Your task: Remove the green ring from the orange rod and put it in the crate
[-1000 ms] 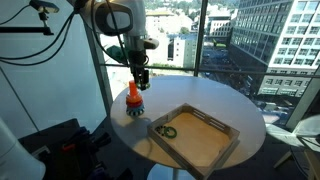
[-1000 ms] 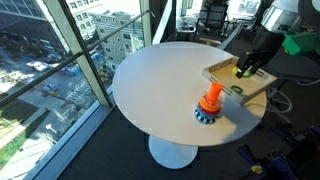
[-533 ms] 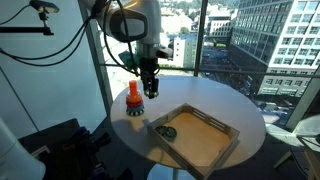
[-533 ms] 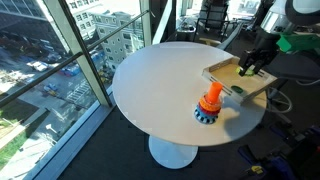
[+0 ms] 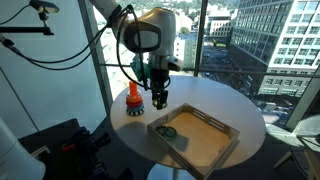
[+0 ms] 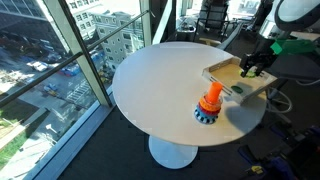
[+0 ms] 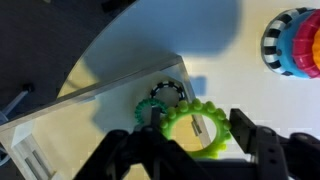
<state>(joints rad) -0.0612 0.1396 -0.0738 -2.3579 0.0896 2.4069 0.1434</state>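
Away from the orange rod [image 5: 133, 90] the gripper [image 5: 160, 101] has slid rightward within the last second, jaws clamped on the green ring [image 7: 180, 120], so it hangs over the corner of the crate [image 5: 205, 140] (a drop looks near), held flat, hole axis vertical; being round, it has no long axis.

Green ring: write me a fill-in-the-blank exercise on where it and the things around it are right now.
1. The gripper holds the yellow-___ ring.
2. The stacking toy with the orange rod stands on the round white ___.
3. The dark ring lies inside the ___.
Missing words: green (the green ring); table; crate.
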